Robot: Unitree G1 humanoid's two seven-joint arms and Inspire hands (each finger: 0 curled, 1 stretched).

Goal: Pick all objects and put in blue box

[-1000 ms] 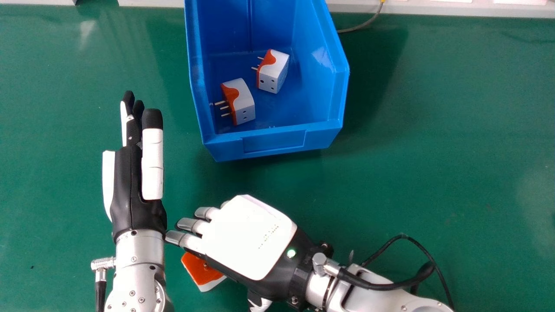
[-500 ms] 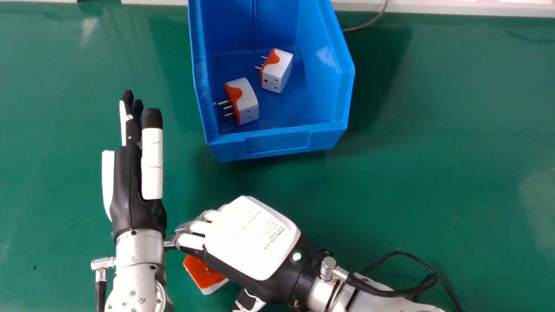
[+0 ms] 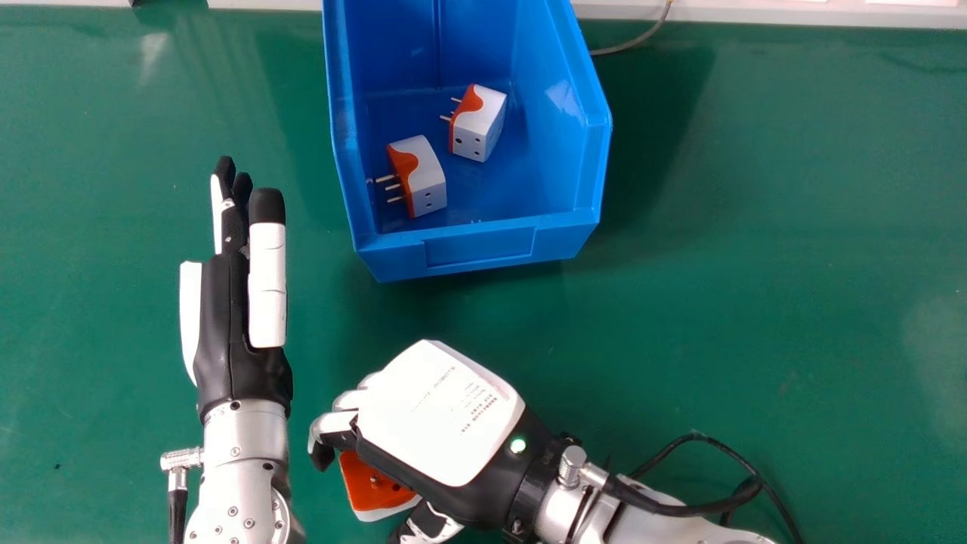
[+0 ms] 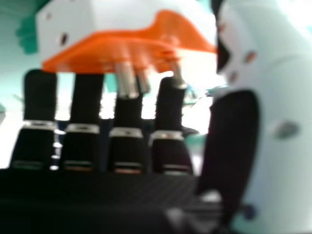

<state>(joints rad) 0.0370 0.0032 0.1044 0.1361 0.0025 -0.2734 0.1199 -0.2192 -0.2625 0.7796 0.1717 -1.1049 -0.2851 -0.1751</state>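
In the head view my right hand (image 3: 442, 412) is low over the mat, back upward, its fingers curled round an orange and white plug adapter (image 3: 372, 487) that shows partly beneath it. The right hand view has the same adapter (image 4: 122, 46) between the fingers and thumb of my right hand (image 4: 85, 107), metal pins toward the palm. Two similar adapters, one nearer (image 3: 424, 175) and one farther (image 3: 480, 125), lie inside the blue box (image 3: 480, 245). Left of the box, my left hand (image 3: 227, 325) stands open with straight fingers, holding nothing.
A green mat (image 3: 755, 264) covers the work surface. A black cable (image 3: 699, 438) loops beside the right forearm. Behind the box, a thin grey cable (image 3: 638, 41) runs to the pale back edge (image 3: 755, 13).
The right hand's fingers have curled downward round the adapter, and its thumb has come in. The adapter has shifted slightly right and turned. My left hand has stayed in place.
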